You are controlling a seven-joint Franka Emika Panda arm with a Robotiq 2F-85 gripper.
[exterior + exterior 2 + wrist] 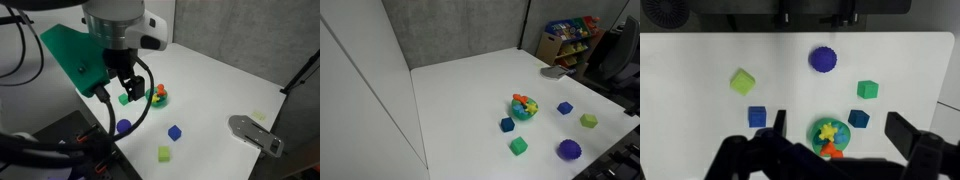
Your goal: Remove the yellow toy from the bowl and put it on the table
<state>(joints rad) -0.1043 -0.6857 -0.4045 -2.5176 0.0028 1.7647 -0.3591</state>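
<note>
Your gripper (pixel 127 88) fills the bottom of the wrist view, its dark fingers (pixel 752 158) spread wide apart with nothing held between them. In an exterior view the arm (pixel 115 20) reaches down almost vertically from above, and the gripper hangs high over the desk (pixel 220 90), above the green cube (pixel 124 99) and just beside the bowl (pixel 158 97).

You have bare white desk stretching from the bowl toward the grey wall and toward the white side panel in an exterior view. Toward the near edge the pieces crowd together. A blue cube (pixel 858 118) sits just beside the bowl's rim, and a second blue cube (pixel 757 116) lies near your left-hand finger in the wrist view. The lime cube (pixel 742 81) and the purple ball (pixel 822 59) are farther out. A grey object (pixel 255 135) lies near the desk's edge, well apart from the bowl.

Inside the teal bowl, the yellow toy (pixel 827 130) rests near the middle. The orange toy (pixel 832 152) touches it on the side nearer the wrist camera.
</note>
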